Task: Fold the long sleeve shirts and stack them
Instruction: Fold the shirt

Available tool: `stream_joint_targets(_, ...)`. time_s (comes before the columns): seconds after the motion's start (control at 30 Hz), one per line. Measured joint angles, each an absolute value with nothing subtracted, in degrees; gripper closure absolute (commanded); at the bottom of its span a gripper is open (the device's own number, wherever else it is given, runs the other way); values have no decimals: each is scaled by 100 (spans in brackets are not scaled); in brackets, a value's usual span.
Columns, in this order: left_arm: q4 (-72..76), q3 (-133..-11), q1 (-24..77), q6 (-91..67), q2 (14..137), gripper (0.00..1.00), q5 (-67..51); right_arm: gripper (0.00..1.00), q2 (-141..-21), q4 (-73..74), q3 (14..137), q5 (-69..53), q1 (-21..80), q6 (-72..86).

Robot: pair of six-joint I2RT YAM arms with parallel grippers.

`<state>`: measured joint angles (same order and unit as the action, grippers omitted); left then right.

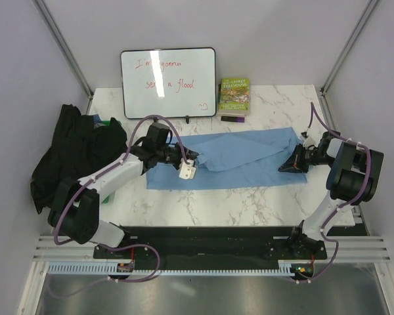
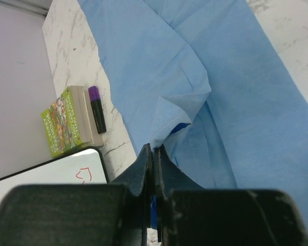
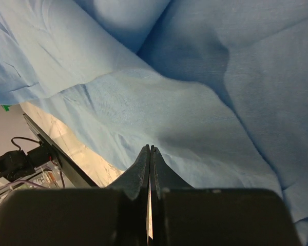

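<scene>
Starting at the left, the black shirt (image 1: 72, 154) lay heaped at the left edge of the counter (image 1: 249, 197), partly hanging off it, with nothing touching it. My left fingers (image 2: 143, 166) were shut tight on a raised fold of the light blue shirt (image 1: 243, 156), a sliver of blue showing between them. That shirt lay spread across the middle of the counter, creased and partly doubled over. At its right end my right fingers (image 3: 142, 164) were pressed together on the cloth's edge, apparently with a thin layer caught. I judged the fabric light, limp and prone to slipping, so it would sag between two holds. Hems, seams and corners, where layers double, seemed the surest places to pinch.
</scene>
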<state>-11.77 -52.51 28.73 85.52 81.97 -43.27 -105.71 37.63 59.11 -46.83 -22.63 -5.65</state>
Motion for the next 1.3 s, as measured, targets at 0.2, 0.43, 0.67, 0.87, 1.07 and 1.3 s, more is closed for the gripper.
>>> stream_joint_targets(0.2,-1345,-5231,2502,9747,8545,98,-4558,100,-10600,3695,5918,-4477,-2259,-486)
stream_joint_targets(0.43,-1608,-5199,2161,10525,8676,89,-4654,100,-10600,3695,5918,-4298,-2259,-473)
stream_joint_targets(0.67,-1802,-5094,1750,10648,8670,64,-4652,99,-10449,4217,6036,-4226,-2259,-825)
stream_joint_targets(0.87,-1999,-5061,1155,10228,8348,37,-4661,97,-9629,4851,6600,-4156,-2202,-1262)
stream_joint_targets(1.07,-2005,-4827,1437,9537,7561,37,-4707,96,-9386,4880,7105,-3940,-1813,-1363)
stream_joint_targets(1.3,-2005,-4724,2324,8556,7907,45,-3955,98,-9734,4735,7194,-3551,-1297,-1219)
